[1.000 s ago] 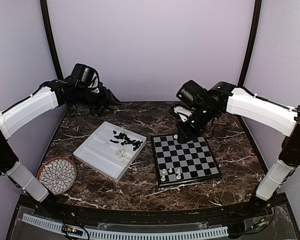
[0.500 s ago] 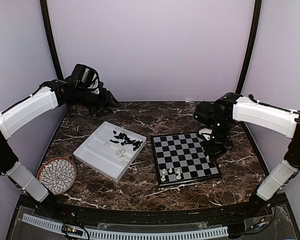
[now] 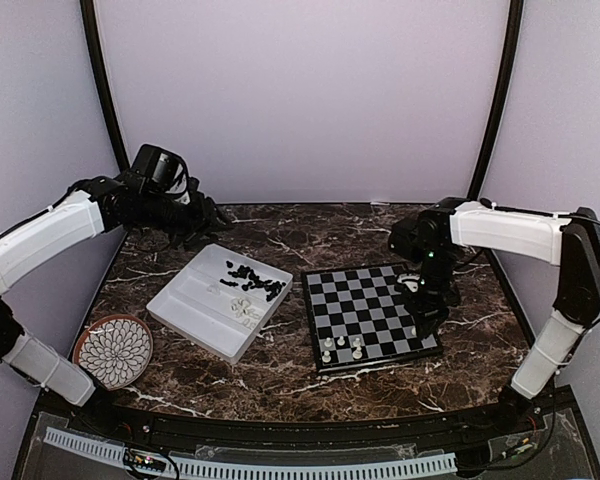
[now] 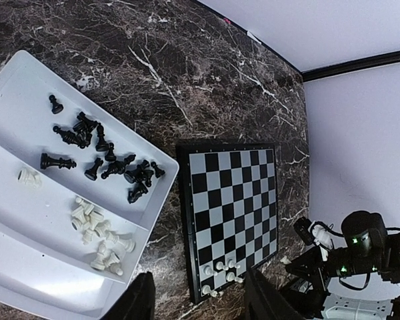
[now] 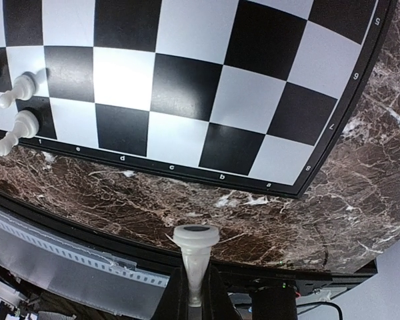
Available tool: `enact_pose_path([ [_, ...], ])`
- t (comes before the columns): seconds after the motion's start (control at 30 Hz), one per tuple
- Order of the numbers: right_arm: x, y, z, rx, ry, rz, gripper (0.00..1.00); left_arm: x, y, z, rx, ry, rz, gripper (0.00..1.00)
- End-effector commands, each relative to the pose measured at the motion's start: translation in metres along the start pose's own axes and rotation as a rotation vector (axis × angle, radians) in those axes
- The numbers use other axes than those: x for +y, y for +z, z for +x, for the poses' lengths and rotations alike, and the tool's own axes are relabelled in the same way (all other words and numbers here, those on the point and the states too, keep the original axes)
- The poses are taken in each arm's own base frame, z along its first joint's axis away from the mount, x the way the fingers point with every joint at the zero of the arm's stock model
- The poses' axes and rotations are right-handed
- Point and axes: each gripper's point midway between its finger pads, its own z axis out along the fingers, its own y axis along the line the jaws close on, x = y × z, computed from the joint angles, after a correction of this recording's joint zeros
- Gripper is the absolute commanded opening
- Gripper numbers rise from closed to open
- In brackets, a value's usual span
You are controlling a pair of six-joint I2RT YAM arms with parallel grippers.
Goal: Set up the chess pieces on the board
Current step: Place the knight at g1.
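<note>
The board (image 3: pixel 368 300) lies right of centre, with several white chess pieces (image 3: pixel 341 347) standing near its front left corner. My right gripper (image 3: pixel 425 318) hangs over the board's near right edge, shut on a white chess piece (image 5: pixel 196 257). In the right wrist view that piece's round base points up between the fingers (image 5: pixel 177 297), past the board's corner (image 5: pixel 187 100). My left gripper (image 3: pixel 202 214) hovers behind the white tray (image 3: pixel 195 310), open and empty. Black pieces (image 4: pixel 100 153) and white pieces (image 4: pixel 97 233) lie loose in the tray.
A round patterned plate (image 3: pixel 113 350) sits at the near left. The tray (image 4: pixel 27 120) lies at an angle beside the board's left edge (image 4: pixel 185 220). Purple walls enclose the marble table on three sides.
My right arm swung from the board's far edge across to its near right edge, carrying the white piece. The left arm shifted slightly left and lower.
</note>
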Motion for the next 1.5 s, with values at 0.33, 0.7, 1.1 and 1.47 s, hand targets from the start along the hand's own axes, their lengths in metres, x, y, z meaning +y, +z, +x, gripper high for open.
enact_pose_path([
  [0.33, -0.007, 0.023, 0.001, 0.095, 0.032, 0.015, 0.00, 0.010, -0.011, 0.009, -0.035, -0.001, 0.040, 0.48],
  [0.7, -0.009, 0.033, -0.002, 0.145, 0.049, 0.009, 0.01, 0.021, -0.007, 0.016, -0.023, -0.010, 0.038, 0.48],
  [1.1, -0.018, 0.034, -0.010, 0.145, 0.071, 0.022, 0.04, 0.027, -0.005, 0.015, -0.018, -0.012, 0.036, 0.48],
  [1.47, -0.016, 0.035, -0.014, 0.150, 0.073, 0.007, 0.07, 0.030, -0.004, 0.017, -0.016, -0.020, 0.039, 0.48],
])
